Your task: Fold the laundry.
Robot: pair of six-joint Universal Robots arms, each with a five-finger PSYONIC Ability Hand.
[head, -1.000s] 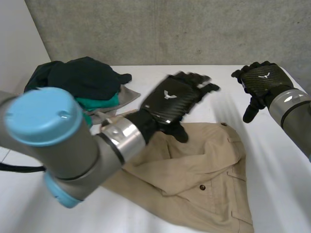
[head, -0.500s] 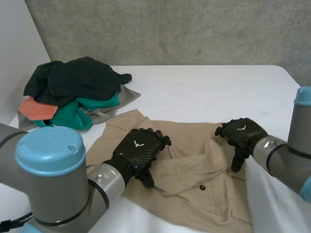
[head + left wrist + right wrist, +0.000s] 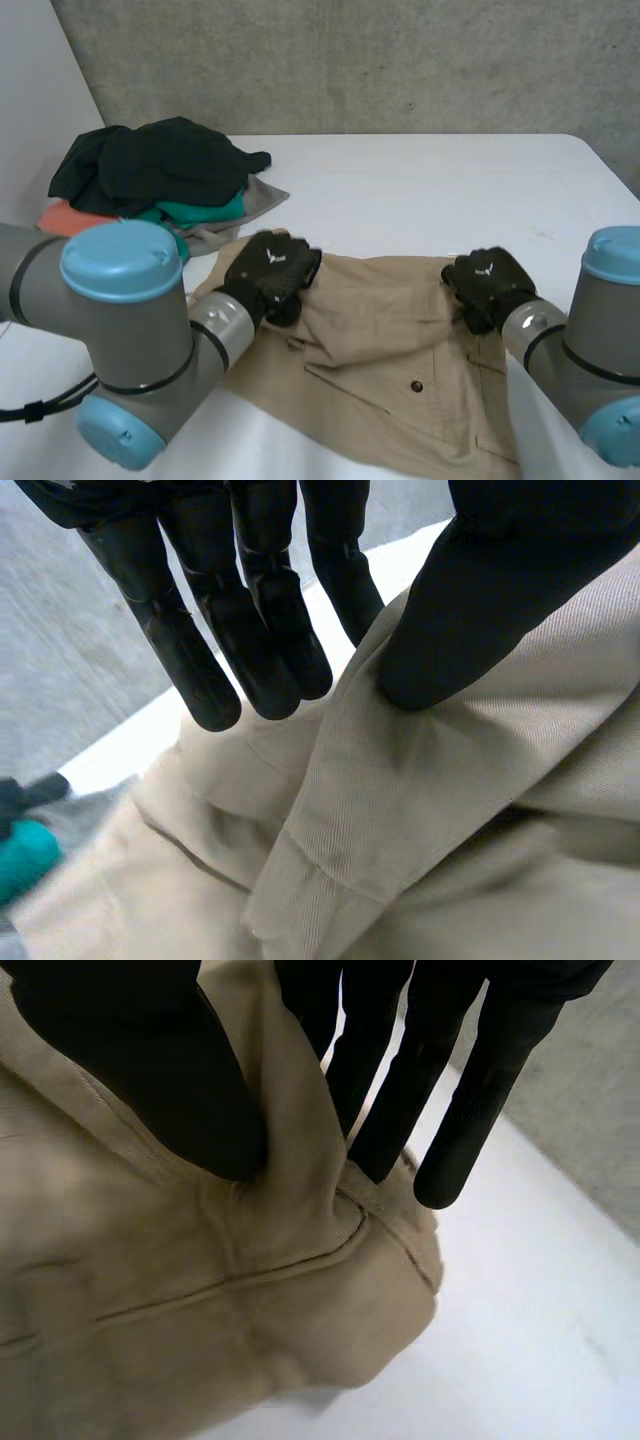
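A beige pair of trousers [image 3: 400, 340] lies spread on the white table [image 3: 420, 190], with a button and pocket seams facing up. My left hand [image 3: 272, 272] rests on its far left corner, and my right hand [image 3: 487, 283] on its far right corner. In the left wrist view a raised fold of the beige cloth [image 3: 420, 810] is pinched between the thumb and the fingers [image 3: 250, 610]. In the right wrist view the thumb [image 3: 150, 1060] and the fingers likewise squeeze a ridge of the cloth [image 3: 150, 1300] at its hem.
A heap of other laundry [image 3: 160, 175], dark green, teal, orange and grey, sits at the table's far left, close to my left hand. A concrete wall stands behind the table. Bare white tabletop lies beyond the trousers and to the right.
Both hands came down from above the table onto the trousers' far edge and closed on the cloth. The garment's far edge now lies straighter.
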